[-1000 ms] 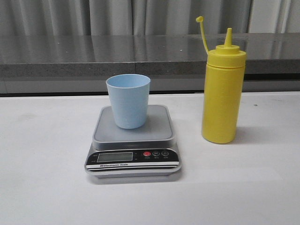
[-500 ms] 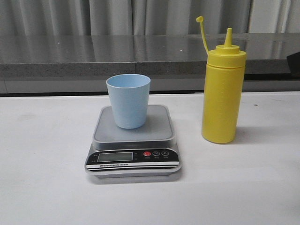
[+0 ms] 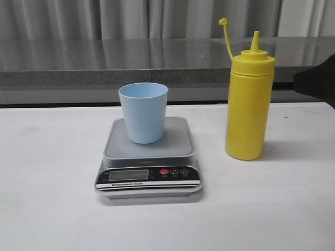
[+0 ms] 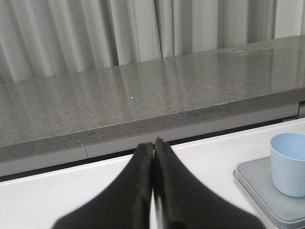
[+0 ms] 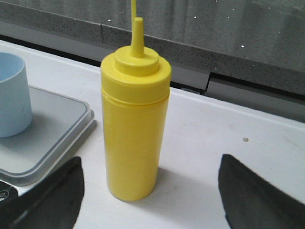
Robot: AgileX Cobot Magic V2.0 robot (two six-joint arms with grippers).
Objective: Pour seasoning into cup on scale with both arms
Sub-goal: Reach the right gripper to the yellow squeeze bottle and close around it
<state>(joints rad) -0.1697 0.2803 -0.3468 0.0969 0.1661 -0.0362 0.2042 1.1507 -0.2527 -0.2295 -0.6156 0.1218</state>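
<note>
**Operator:** Fingers first, left side: my left gripper [image 4: 153,186] has its two fingers [image 4: 138,191] pressed flat together with nothing between them, hanging over the bare worktop [image 3: 52,209] left of the scale [image 3: 148,157]. I don't see that arm in the front view.

**Observer:** And the middle?

**Operator:** The cup [image 3: 143,112] stands upright on the scale's platform, empty as far as I can tell. The seasoning [image 3: 248,102] stands upright on the worktop just to the right of the scale, apart from it, nozzle bare and its cap strap sticking up.

**Observer:** Anything different from a second ago?

**Operator:** Yes. A dark shape has come in at the right edge of the front view, and it is larger than it was half a second ago. I take it for my right arm [image 3: 319,81]. From its wrist, the right gripper [image 5: 147,191] has its fingers [image 5: 257,195] spread wide, the bottle framed between them but not touching.

**Observer:** Meaning?

**Operator:** I judge the reach for the bottle has begun; nothing is grasped or poured yet.
</note>
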